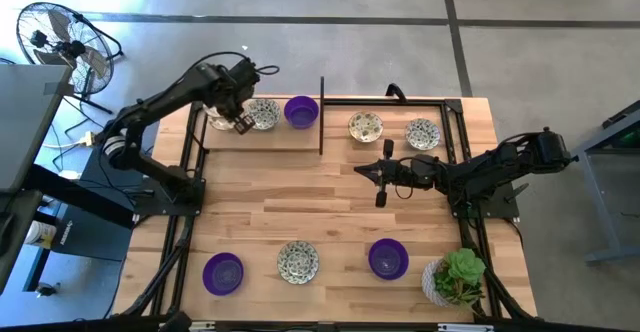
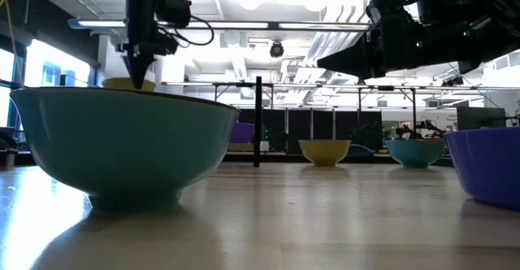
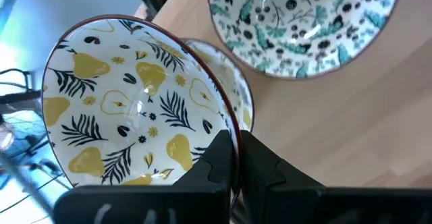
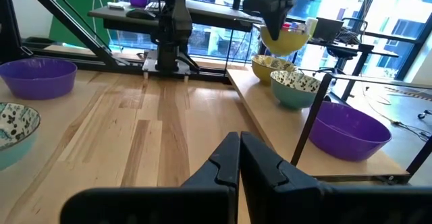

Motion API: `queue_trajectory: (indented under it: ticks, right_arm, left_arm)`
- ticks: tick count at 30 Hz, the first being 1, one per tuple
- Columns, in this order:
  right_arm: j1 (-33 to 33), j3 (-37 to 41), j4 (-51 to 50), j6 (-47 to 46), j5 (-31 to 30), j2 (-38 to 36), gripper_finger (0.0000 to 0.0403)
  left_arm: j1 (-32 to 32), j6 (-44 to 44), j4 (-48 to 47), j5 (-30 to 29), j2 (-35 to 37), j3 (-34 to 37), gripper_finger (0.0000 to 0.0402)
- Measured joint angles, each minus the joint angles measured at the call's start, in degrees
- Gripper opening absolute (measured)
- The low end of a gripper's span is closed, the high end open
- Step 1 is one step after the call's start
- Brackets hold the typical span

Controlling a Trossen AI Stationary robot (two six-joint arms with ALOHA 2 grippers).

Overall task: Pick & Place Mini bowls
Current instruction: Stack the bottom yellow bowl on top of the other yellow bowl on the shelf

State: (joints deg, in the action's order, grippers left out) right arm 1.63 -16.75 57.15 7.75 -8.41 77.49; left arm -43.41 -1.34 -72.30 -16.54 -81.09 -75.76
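My left gripper [image 1: 238, 122] is at the far left, over a raised wooden board [image 1: 260, 137], shut on a cream mini bowl with yellow pears [image 3: 128, 102]. A like bowl [image 3: 244, 106] sits just beneath it. Beside them on the board stand a green-speckled bowl [image 1: 263, 113] and a purple bowl [image 1: 301, 111]. Two more speckled bowls [image 1: 366, 126] [image 1: 423, 133] stand far right. Along the near edge stand a purple bowl [image 1: 223, 272], a speckled bowl [image 1: 298, 261] and another purple bowl [image 1: 388, 258]. My right gripper [image 1: 380, 175] hovers shut over mid-table, touching nothing. My left gripper [image 3: 237, 140] pinches the pear bowl's rim [image 3: 233, 131], one finger [image 3: 214, 163] inside the bowl and one finger [image 3: 264, 163] outside. The fingers come from above, pointing down. The bowl [image 4: 283, 38] is lifted clear, hanging tilted over the like bowl [image 4: 268, 65] on the board.
A thin black upright post [image 1: 322, 117] stands at the board's right end, between the two far groups of bowls. A green plant in a white pot [image 1: 455, 277] sits at the near right corner. Bare wood lies across mid-table [image 1: 290, 192]. A fan [image 1: 60, 37] stands off the table.
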Motion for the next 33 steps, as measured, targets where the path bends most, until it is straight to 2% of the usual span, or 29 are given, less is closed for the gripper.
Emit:
queue_trajectory:
  ticks: [4, 14, 33]
  right_arm:
    - [0.0, 0.0, -0.39, 0.0, 0.01, 0.0, 0.0]
    - [0.0, 0.0, -0.37, 0.04, -0.01, 0.0, 0.0]
    - [0.0, 0.0, -0.36, 0.07, 0.01, 0.0, 0.0]
  left_arm:
    - [-0.57, -0.38, 2.4, 1.39, 0.05, 3.19, 0.0003]
    - [-0.5, 0.06, 6.79, -0.92, 0.04, 9.6, 0.0003]
    - [-0.51, -1.88, 9.37, -1.01, -0.55, 9.98, 0.0003]
